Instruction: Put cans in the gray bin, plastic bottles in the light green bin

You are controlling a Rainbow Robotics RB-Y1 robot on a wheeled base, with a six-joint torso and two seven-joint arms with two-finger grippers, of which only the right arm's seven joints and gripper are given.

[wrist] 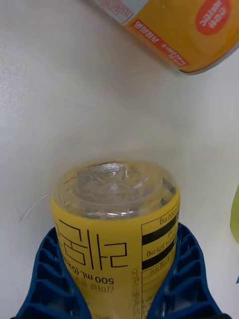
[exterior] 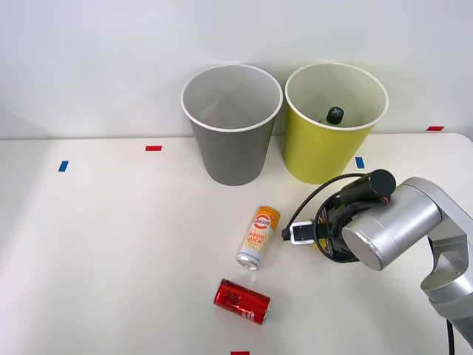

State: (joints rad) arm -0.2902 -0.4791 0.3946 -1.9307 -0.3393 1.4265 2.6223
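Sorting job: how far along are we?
Done: one black-capped bottle sits inside the lime plastic bin. In hand: the right gripper is shut on the yellow-labelled clear plastic bottle. Left: the orange-and-white "GOOD LUCK" can and the shiny red can both lie on the white table; no can shows inside the gray plastic bin.

The front view looks forward and down from above the arms, far enough back to take in the table (exterior: 111, 244), the gray bin (exterior: 231, 140) and green bin (exterior: 325, 148) at its far edge, and the right arm entering from the right. The wrist view sits very close, just behind the blue fingers (wrist: 47, 279), looking along a yellow bottle (wrist: 117, 224) toward the tabletop. Both views share the orange can (exterior: 259, 237) (wrist: 184, 30) and the table around it.
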